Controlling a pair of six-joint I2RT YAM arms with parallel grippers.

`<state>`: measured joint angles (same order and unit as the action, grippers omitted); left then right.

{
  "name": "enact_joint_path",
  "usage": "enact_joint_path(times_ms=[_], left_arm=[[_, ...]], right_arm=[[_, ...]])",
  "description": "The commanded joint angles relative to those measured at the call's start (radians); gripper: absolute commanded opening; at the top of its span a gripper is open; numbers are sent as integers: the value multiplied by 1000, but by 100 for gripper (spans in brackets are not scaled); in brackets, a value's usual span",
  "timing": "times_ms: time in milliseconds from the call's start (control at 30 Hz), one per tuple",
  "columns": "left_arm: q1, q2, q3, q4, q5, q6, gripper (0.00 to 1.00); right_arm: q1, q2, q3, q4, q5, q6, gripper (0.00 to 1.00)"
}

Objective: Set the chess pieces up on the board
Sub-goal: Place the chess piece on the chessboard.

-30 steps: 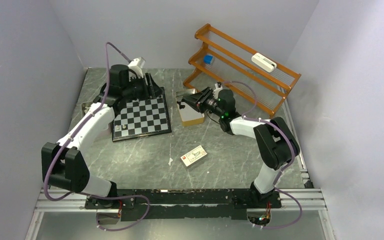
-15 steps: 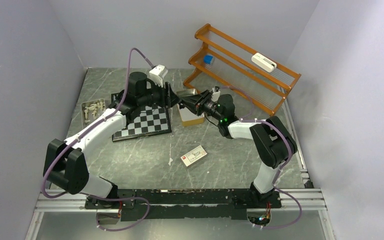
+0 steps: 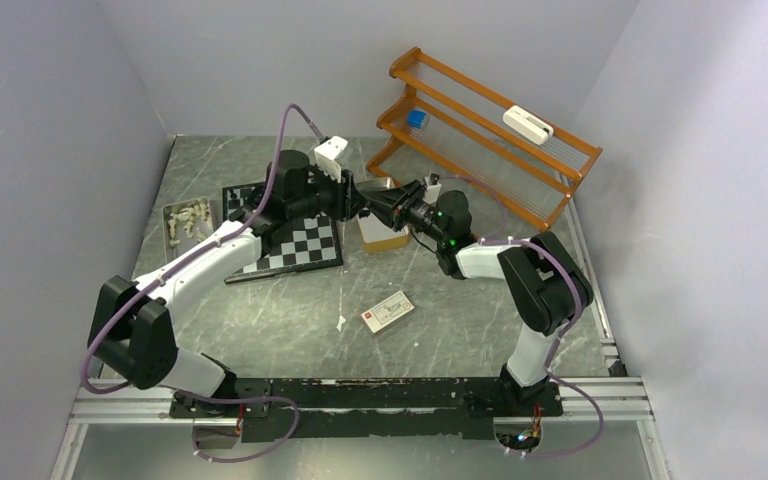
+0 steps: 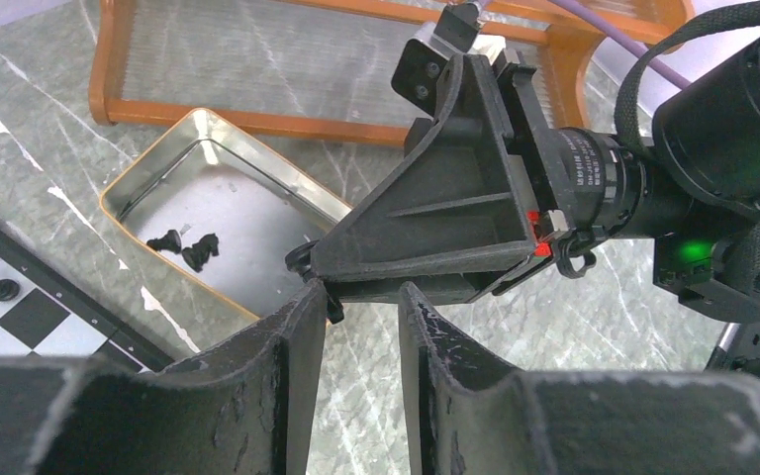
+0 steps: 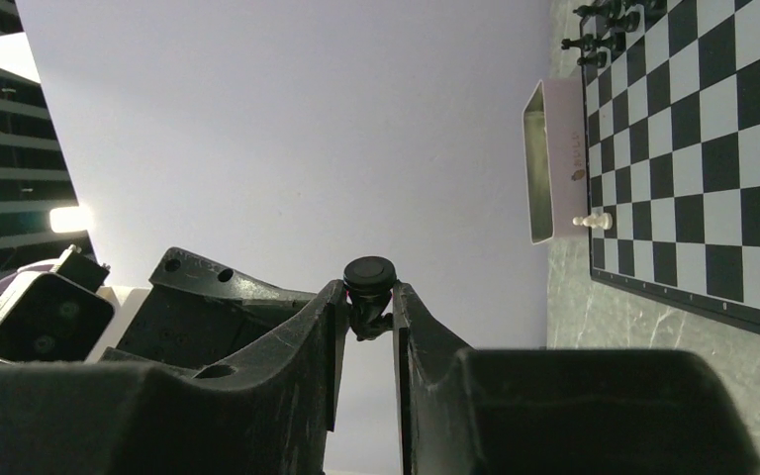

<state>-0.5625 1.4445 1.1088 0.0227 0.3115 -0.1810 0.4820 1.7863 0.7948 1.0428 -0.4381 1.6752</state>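
My right end effector [image 5: 369, 297] pinches a black pawn [image 5: 369, 275] at its neck, just right of the board [image 5: 712, 148]. My left end effector [image 4: 361, 289] stands parted beside it. The pawn looks light, rigid and slick, so I'd grip its stem.

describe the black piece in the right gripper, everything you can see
The black piece is small, dark and matte, with a round flat base over a thin neck, likely a pawn. The right gripper pinches its neck, base poking past the fingertips. It hangs in the air, off the board, touching only the two fingers as far as shows; its base is in view.
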Motion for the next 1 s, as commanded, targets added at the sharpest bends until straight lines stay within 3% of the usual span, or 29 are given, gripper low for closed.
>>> enact_joint_path(times_ms=[0,133,233,400,733,967], left_arm=[[-22,14,-14,41,-61,40,38],[-31,20,-9,27,-120,43,35],[-34,15,-21,39,-151,37,44],[-37,17,-36,50,-160,38,43],[-42,34,-32,87,-121,17,34],[-42,48,-17,84,-108,-4,18]], right_arm=[[4,18,-18,56,2,27,26],[3,19,-23,64,3,29,26],[4,21,-20,60,0,26,26],[3,21,-26,66,4,29,26],[3,30,-20,71,3,25,25],[3,38,-23,72,-3,20,26]])
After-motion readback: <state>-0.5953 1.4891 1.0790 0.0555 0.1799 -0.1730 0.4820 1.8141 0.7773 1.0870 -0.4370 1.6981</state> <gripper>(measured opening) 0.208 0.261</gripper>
